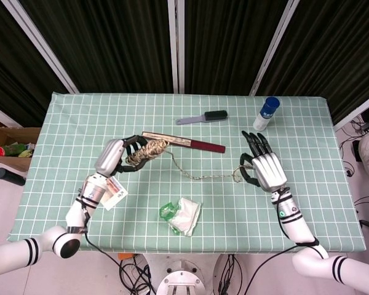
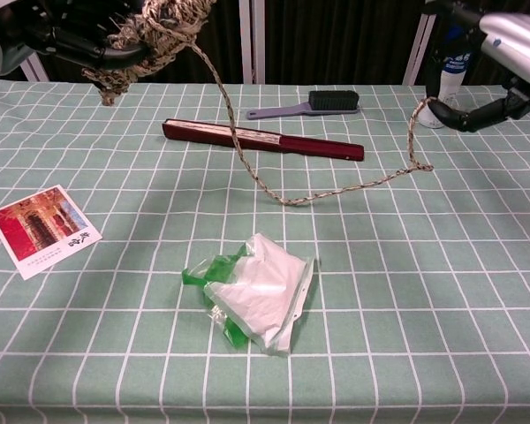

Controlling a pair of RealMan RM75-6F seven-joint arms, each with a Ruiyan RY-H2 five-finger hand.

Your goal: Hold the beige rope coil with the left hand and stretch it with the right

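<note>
Left hand point(image 1: 114, 156) grips the raised beige rope coil point(image 1: 146, 151); right hand point(image 1: 264, 169) pinches the rope's free end above the surface point(image 1: 80, 123).

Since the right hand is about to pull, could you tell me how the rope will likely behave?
Probably floppy: the rope sags to the tablecloth between the left hand and right hand. Its rough braid likely resists slipping.

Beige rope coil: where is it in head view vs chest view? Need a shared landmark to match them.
Head view: beige rope coil sits left of centre, gripped by the left hand, just beside the left end of the folded fan.
Chest view: beige rope coil is at the top left, raised above the table.
Shared landmark: the folded fan, which the rope strand crosses in the chest view.
</note>
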